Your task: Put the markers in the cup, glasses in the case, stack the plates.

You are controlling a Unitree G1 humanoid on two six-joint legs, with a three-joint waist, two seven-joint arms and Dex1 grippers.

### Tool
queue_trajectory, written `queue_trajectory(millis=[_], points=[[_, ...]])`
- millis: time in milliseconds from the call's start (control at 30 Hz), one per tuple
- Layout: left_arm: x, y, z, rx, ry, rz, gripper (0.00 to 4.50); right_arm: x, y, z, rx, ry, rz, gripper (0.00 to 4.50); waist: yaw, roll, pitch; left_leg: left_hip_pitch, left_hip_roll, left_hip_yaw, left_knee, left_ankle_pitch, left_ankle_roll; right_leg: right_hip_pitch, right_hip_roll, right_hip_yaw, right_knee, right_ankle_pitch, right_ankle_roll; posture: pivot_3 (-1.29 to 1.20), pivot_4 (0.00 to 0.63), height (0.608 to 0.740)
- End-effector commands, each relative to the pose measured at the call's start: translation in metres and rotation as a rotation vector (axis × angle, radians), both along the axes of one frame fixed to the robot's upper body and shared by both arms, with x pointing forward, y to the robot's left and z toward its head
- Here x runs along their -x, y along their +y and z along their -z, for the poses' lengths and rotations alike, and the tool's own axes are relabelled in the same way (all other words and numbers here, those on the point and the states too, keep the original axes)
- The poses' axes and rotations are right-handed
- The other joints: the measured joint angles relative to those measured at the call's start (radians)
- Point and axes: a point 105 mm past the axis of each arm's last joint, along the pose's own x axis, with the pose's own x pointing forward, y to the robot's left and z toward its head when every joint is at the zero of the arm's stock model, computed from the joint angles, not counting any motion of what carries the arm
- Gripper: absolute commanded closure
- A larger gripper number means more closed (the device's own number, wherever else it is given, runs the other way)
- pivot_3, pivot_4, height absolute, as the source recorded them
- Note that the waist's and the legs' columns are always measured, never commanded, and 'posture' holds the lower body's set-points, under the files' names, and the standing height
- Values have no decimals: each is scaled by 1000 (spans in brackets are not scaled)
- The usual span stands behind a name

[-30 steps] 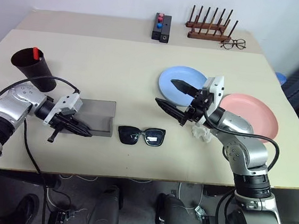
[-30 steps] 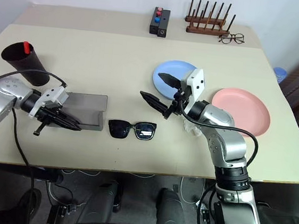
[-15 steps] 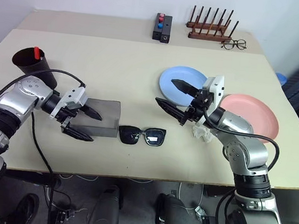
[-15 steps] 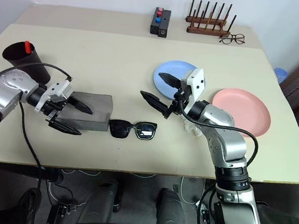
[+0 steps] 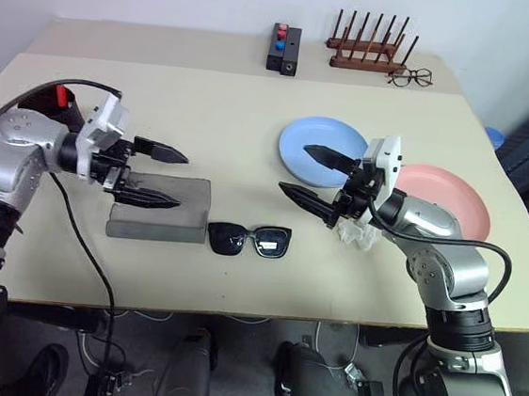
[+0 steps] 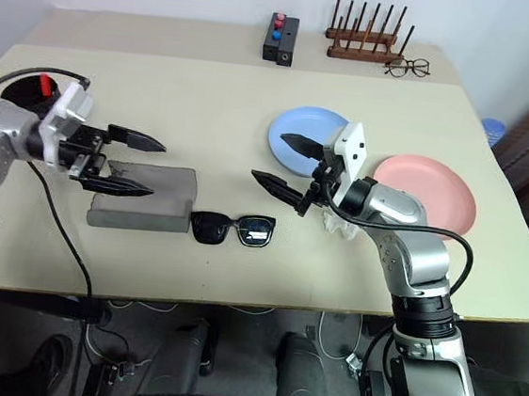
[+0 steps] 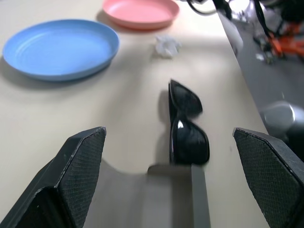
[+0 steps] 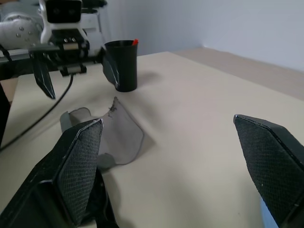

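The grey case (image 5: pixel 158 221) lies flat near the table's left front, its mouth gaping toward the black sunglasses (image 5: pixel 249 239), which rest just to its right. My left gripper (image 5: pixel 182 183) hovers open over the case and holds nothing. Behind my left arm stands the dark cup (image 8: pixel 121 64) with the marker's red cap (image 8: pixel 135 42) poking out of it. My right gripper (image 5: pixel 293 168) hangs open and empty above the table, in front of the light blue plate (image 5: pixel 322 145). The pink plate (image 5: pixel 444 200) sits apart, to the blue one's right.
A crumpled white scrap (image 5: pixel 355 234) lies under my right wrist. At the table's far edge are a black box with red and blue buttons (image 5: pixel 285 49), a wooden peg rack (image 5: pixel 370 50) and clear-lens eyeglasses (image 5: pixel 412 77).
My left gripper has gone from shut at the case's left edge to wide open, and has risen above the case. The right arm has stayed put.
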Motion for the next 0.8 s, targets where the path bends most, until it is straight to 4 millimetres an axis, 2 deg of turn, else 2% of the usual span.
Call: queue_trajectory(millis=[33,200,400,633,800], points=[[-3,-31,-5,-1,0,60,44,5,-23,-7,43,-33,-9,0,7,1,0,0,0,0,1,0,0,1,0,0,0,0,0,0,150,740],[-8,-68,15,-100,15,166,44,26,-57,8,168,30,-38,0,27,0,0,-1,0,1,5,-1,2,4,0,0,-2,0,0,0,150,740],[-13,-90,39,-251,7,259,44,38,-85,9,241,23,45,0,21,1,0,1,1,1,5,-2,3,4,2,1,-1,0,0,0,150,740],[-26,-122,53,-315,-60,279,44,43,-90,9,224,10,116,0,28,1,0,-1,1,0,6,-2,3,4,3,1,-2,0,0,0,150,740],[-21,-132,61,-355,-42,330,44,41,-92,12,220,5,146,0,24,1,0,-1,1,0,6,-2,3,4,3,1,-2,0,-1,0,150,740]])
